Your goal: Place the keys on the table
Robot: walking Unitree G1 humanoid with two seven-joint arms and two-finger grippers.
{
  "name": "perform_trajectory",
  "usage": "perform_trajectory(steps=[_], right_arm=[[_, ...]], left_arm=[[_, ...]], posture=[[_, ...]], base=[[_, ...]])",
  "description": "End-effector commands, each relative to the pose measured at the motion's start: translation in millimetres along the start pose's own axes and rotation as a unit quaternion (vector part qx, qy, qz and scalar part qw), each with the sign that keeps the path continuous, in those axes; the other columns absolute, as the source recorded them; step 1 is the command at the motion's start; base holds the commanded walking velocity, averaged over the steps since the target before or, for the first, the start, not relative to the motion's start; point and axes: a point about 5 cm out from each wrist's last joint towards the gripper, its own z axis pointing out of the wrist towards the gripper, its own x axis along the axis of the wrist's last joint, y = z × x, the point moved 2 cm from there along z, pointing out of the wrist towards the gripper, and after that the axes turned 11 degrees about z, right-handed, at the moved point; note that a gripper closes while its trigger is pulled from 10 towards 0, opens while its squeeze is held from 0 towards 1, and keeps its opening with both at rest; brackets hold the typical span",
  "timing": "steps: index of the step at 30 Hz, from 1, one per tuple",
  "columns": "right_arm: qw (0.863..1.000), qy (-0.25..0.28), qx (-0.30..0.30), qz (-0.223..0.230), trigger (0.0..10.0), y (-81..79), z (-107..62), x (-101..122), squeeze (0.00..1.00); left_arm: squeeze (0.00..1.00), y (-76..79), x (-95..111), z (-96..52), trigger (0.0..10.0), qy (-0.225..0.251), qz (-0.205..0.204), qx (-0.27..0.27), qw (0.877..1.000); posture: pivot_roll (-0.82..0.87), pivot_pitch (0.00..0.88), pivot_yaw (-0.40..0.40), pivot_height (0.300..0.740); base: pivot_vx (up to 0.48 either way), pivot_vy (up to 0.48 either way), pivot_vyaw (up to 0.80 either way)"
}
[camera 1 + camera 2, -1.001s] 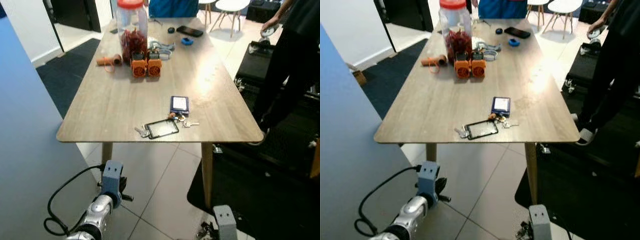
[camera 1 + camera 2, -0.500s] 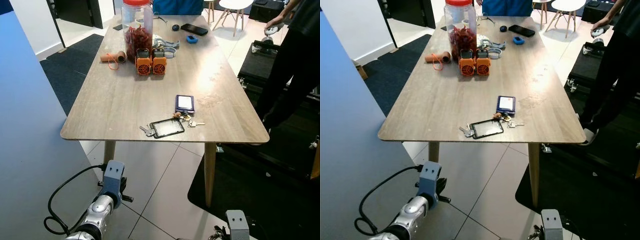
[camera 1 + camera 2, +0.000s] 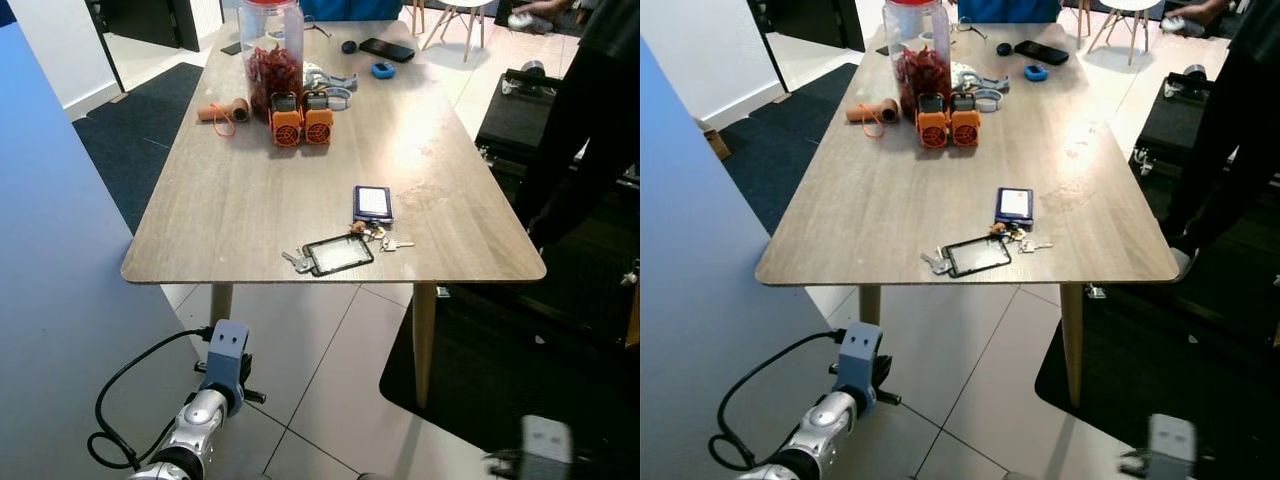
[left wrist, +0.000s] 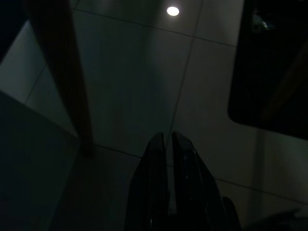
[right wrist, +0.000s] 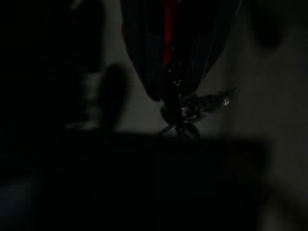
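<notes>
The right gripper (image 5: 175, 91) was clamped on the keys (image 5: 185, 113). In the dark right wrist view, the keys hung from the fingertips as a small metal ring with a pale key blade jutting sideways; a red strip showed between the fingers. The right arm (image 3: 545, 445) sat low at the frame's bottom edge, blurred, beside the table's near right corner and below its top.

The left gripper (image 4: 168, 144) pointed at the floor with its fingers pressed together, empty. The left arm (image 3: 215, 385) hung idle.

The table (image 3: 250, 190) was light wood on wooden legs. Near its front edge lay a second key bunch (image 3: 375, 237), a black-framed card holder (image 3: 338, 254) and a dark blue wallet (image 3: 372, 203). Farther back stood a red-lidded jar (image 3: 270, 55), two orange units (image 3: 302, 120), a cork-coloured roll (image 3: 222, 110) and a phone (image 3: 385, 49).

The floor (image 3: 320, 360) was pale tile with dark mats. A person in black (image 3: 590, 120) stood right of the table.
</notes>
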Motion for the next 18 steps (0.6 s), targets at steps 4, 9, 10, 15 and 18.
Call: perform_trajectory(steps=[4, 9, 10, 15, 18], right_arm=[[0.990, 0.090, -0.095, 0.049, 10.0, 38.0, 7.1, 42.6, 0.00], [0.966, 0.199, -0.134, 0.096, 10.0, 60.3, 12.7, 107.1, 0.00], [0.966, 0.199, -0.134, 0.096, 10.0, 60.3, 12.7, 107.1, 0.00], [0.938, 0.314, -0.062, 0.132, 10.0, 28.2, 13.6, 187.7, 0.00], [0.934, 0.329, -0.030, 0.134, 10.0, 13.8, 13.0, 202.7, 0.00]], left_arm=[[0.00, -7.9, -11.6, -5.0, 10.0, -0.022, 0.013, 0.007, 1.000], [0.00, -6.6, -13.5, -5.8, 10.0, -0.024, 0.011, 0.008, 1.000], [0.00, -6.6, -13.5, -5.8, 10.0, -0.024, 0.011, 0.008, 1.000], [0.00, -5.4, -14.0, -5.9, 10.0, -0.025, 0.008, 0.006, 1.000], [0.00, -4.8, -13.8, -5.7, 10.0, -0.025, 0.009, 0.004, 1.000]], posture=[[0.01, 0.061, 0.030, 0.740], [0.01, 0.062, 0.025, 0.740], [0.01, 0.062, 0.025, 0.740], [0.01, 0.062, 0.026, 0.740], [0.01, 0.061, 0.026, 0.740]], base=[[0.000, 0.000, 0.00], [0.000, 0.000, 0.00], [0.000, 0.000, 0.00], [0.000, 0.000, 0.00], [0.000, 0.000, 0.00]])
